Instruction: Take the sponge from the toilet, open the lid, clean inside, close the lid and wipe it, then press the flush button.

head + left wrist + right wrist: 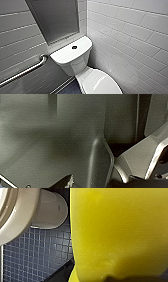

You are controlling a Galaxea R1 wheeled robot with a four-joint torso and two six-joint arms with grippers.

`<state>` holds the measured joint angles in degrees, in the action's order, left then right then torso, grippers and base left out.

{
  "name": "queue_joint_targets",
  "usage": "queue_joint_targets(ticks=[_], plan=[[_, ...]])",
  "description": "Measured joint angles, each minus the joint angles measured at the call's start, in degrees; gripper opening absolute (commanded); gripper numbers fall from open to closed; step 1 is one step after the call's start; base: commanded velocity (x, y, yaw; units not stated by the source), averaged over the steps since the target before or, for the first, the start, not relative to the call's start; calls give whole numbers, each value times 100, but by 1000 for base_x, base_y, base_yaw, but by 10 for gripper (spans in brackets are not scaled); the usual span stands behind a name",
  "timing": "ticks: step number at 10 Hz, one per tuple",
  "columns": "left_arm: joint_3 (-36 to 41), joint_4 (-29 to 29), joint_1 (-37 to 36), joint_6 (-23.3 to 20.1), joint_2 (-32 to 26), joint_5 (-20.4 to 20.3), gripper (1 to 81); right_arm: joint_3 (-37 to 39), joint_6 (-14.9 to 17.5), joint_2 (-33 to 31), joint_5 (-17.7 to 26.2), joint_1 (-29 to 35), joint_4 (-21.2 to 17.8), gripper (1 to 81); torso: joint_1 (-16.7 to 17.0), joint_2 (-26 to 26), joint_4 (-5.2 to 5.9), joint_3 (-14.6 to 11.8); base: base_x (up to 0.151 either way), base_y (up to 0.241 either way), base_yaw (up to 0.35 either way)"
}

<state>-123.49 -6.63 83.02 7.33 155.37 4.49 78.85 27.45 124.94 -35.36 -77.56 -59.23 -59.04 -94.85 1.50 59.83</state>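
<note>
The white tiled walls [130,30] close in on two sides, with a flat grey panel [53,18] set into the wall behind the tank. The toilet [75,62] stands in the corner between them. A steel grab rail [25,71] runs along the wall to one side of the tank, apart from it.

The lid [100,82] lies flat and shut over the bowl. The sponge [117,233] is off the toilet. The right wrist view has it very near the camera, in the air over the blue mosaic floor [32,255] and beside the outer wall of the bowl, so I judge the right jaws to be clamped on it, though the fingers themselves are not plain. The state of the left jaws I cannot tell – that wrist view gives only dark grey surfaces.

With the lid down and the sponge in hand, the work on the lid seems the step at hand. To do it well, the sponge should come up from beside the bowl and clear the rim before it meets the lid, and the grip should stay firm, since soft foam slips easily from a loose hold.

The flush button [74,47] sits in the centre of the tank top, small and dark. The lid carries a bright white streak of reflected light.
</note>
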Motion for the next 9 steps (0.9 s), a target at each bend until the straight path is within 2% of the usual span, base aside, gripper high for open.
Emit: queue_joint_targets(ticks=[4, 6, 7, 9], plan=[[1, 0, -66, -2, -27, -5, 811, 323, -37, 618, 122, -717, 708, 10, 22, 33, 0, -2, 0, 0, 0], [6, 0, -61, -2, -32, 2, 811, 588, -50, 935, 141, -1092, 942, 10, 210, 326, 0, -11, 0, 0, 0], [6, -1, -52, -2, -32, 5, 811, 747, -52, 1114, 152, -1164, 1037, 10, 312, 498, 0, -70, 0, 0, 0], [6, 0, -63, 0, -32, -5, 811, 1018, -50, 1354, 152, -1271, 1147, 10, 542, 859, 0, -380, 0, 0, 0]])
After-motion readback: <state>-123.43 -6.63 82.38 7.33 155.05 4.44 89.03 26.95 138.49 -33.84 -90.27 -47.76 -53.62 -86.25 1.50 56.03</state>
